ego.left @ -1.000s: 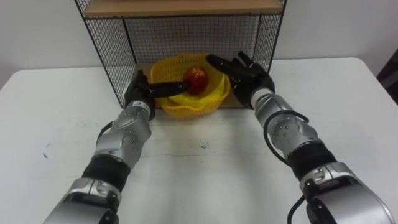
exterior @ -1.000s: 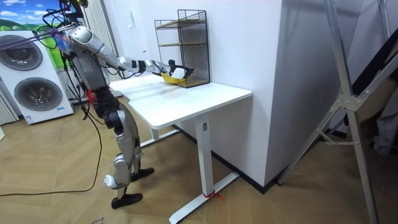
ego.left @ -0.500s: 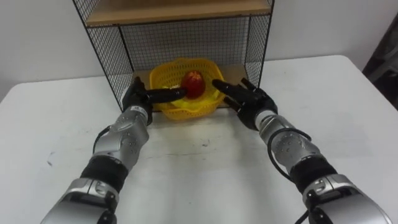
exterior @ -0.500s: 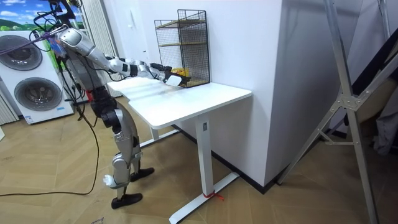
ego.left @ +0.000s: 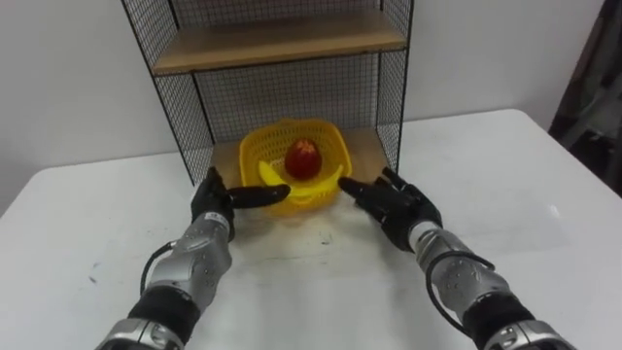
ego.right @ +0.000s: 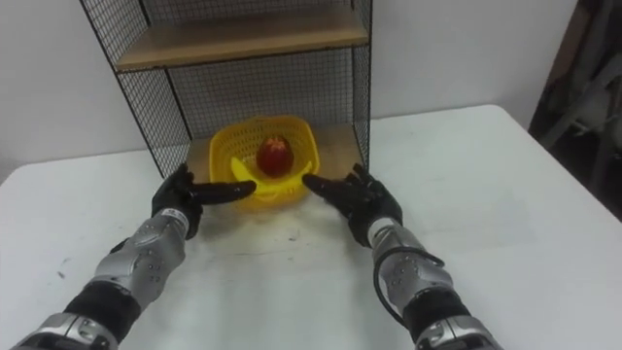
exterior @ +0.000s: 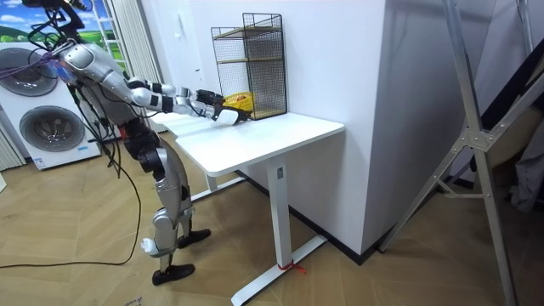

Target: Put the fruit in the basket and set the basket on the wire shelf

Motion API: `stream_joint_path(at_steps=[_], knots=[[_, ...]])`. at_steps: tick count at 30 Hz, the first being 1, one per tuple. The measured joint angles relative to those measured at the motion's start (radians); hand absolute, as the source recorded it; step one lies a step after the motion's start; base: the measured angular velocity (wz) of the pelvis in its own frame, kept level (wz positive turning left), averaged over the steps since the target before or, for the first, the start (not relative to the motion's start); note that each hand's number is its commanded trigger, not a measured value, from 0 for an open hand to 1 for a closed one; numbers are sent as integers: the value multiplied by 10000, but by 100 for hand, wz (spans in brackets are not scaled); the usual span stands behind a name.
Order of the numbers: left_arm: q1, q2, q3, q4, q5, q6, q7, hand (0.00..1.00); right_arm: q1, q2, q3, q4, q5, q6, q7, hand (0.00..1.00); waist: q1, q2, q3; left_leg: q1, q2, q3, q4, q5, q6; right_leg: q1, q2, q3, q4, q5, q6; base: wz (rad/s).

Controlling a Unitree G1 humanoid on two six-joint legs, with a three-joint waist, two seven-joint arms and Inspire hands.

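On the white table (ego.left: 544, 194), wire shelf (ego.left: 282, 39) holds basket (ego.left: 272, 146).

This looks like a laundry or utility room in a home, partly set up as a test space. Two front-loading washing machines (exterior: 47, 127) are stacked against the room view's left edge, on a wood-plank floor (exterior: 85, 276). A white tabletop (exterior: 263, 136) on two white legs stands against a plain white wall (exterior: 340, 59) and carries a household wire shelf (exterior: 252, 59) with wooden boards. A bare metal frame (exterior: 480, 136) at the room view's right gives the space its workshop look.
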Motion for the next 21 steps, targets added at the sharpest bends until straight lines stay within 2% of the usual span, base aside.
stream_joint_path(at_steps=[4,7,11,13,15,18,21], knots=[[93,0,2,-1289,8,-130,206,0,52,21,16,-212,-204,6,-24,0,111,-145,-12,65,-19,41,-130,47,7,-22,-19,123,-9,-3,23,-4],[118,-9,-51,-1982,21,-344,238,0,363,-39,10,-1228,-200,5,-137,0,146,-253,-19,131,-83,38,-291,138,64,-31,-72,123,-31,-12,39,0],[705,-14,-67,-3244,321,-339,251,0,1084,-305,2,-3574,-583,8,-188,0,144,-311,-35,120,-138,39,-371,147,72,-16,-99,106,-191,2,59,0],[911,-13,-64,-3591,502,-286,251,0,1173,-397,-6,-4110,-761,9,-188,0,157,-390,-45,122,-140,41,-356,156,57,-7,-99,93,-207,7,53,0],[1216,-14,-29,-4223,762,-200,242,0,1420,-393,-142,-4763,-1522,17,-182,0,207,-513,-43,121,-128,39,-368,141,25,-5,-86,93,-252,15,38,0],[1417,-17,53,-4716,923,-173,223,0,1731,-361,-388,-5318,-2046,57,-127,0,225,-532,-45,106,-131,37,-369,121,9,23,-79,81,-331,35,12,0],[1758,24,169,-5629,1023,-151,207,0,2401,-347,-609,-6489,-2184,69,-110,0,264,-562,-40,108,-137,34,-433,106,-14,8,-75,101,-374,32,12,0]])
